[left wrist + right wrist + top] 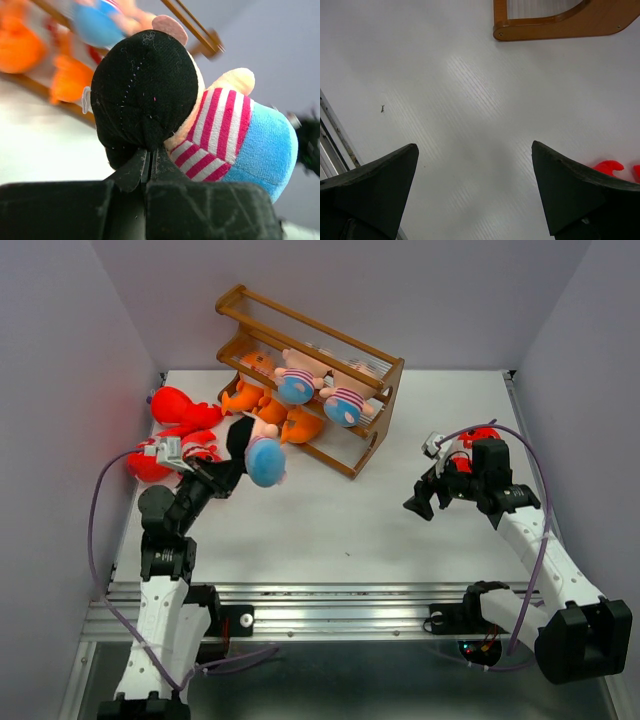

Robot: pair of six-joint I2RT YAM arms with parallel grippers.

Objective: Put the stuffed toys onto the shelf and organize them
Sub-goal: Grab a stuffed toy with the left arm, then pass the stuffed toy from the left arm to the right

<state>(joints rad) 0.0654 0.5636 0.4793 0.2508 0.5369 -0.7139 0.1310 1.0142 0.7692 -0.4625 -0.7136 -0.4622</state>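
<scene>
To the far left of the shelf (385,405), close against the side wall, a heap of red stuffed toys (180,410) is seen lying on the table (330,530). Closer to the shelf, in front of its left end, the left gripper (232,468) is found closed tight. Its jaws are pinched together on the black-haired head of a doll (262,455), which is dressed in a red-and-white striped shirt and blue trousers. In the left wrist view the two fingertips (135,170) are shown meeting at the lower edge of the black hair. The doll is turned on its side there, with its blue end pointing away from the claw. The doll is held clear of the table.

On the shelf itself, which stands at a slant across the far part of the table, orange stuffed toys (250,375) are lodged in the left half of the lower tiers. Two more striped dolls (345,405) are laid side by side across the middle rails, blue ends toward the near side.

Well to the right of the shelf, the right gripper (445,498) is held above the table with its jaws spread as wide as they go. Nothing is gripped between them, and only bare table is shown there in the right wrist view, with the shelf's foot at the top edge. A red toy (482,433) is partly seen just behind this gripper, farther right of the shelf.
</scene>
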